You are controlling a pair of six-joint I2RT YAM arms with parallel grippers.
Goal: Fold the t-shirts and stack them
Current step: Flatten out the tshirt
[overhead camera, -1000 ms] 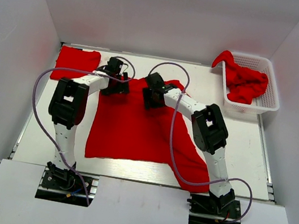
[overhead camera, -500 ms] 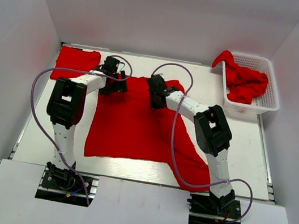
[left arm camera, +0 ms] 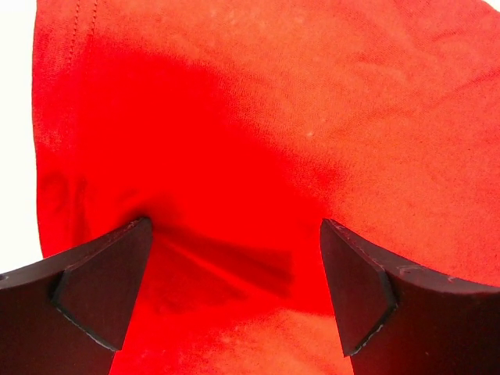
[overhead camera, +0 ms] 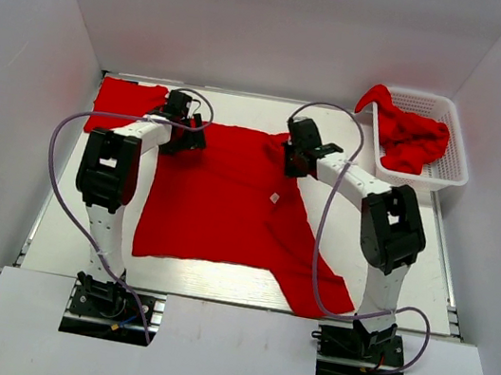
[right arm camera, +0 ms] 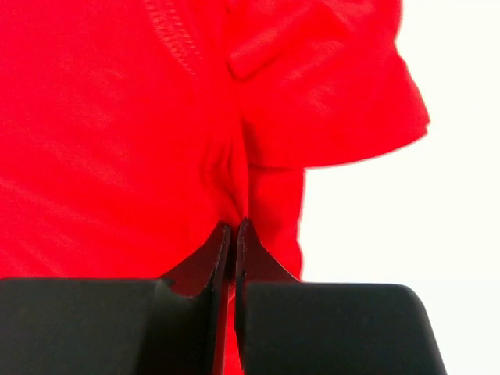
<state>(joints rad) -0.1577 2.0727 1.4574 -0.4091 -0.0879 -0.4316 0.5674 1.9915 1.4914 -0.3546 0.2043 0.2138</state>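
1. Top view: a spread t-shirt [overhead camera: 220, 197] lies flat at the centre of the frame on the worktop [overhead camera: 244, 110]. A folded t-shirt [overhead camera: 127, 107] sits upper left, and crumpled t-shirts [overhead camera: 410, 142] fill the basket [overhead camera: 458, 136] upper right. The left pincer [overhead camera: 185, 138] is at the spread shirt's upper-left corner, the right pincer [overhead camera: 291, 161] at its upper-right corner.
2. Left wrist view: the 2 fingers [left arm camera: 101, 289] stand spread with red cloth between them, gripping nothing.
3. Right wrist view: the pincer is pressed together, pinching a pucker of the shirt beside what looks like a sleeve [right arm camera: 367, 101].
4. Judgement: the step in hand is laying this shirt flat before folding. Next, the left pincer probably needs to close on its corner so that both can pull evenly.
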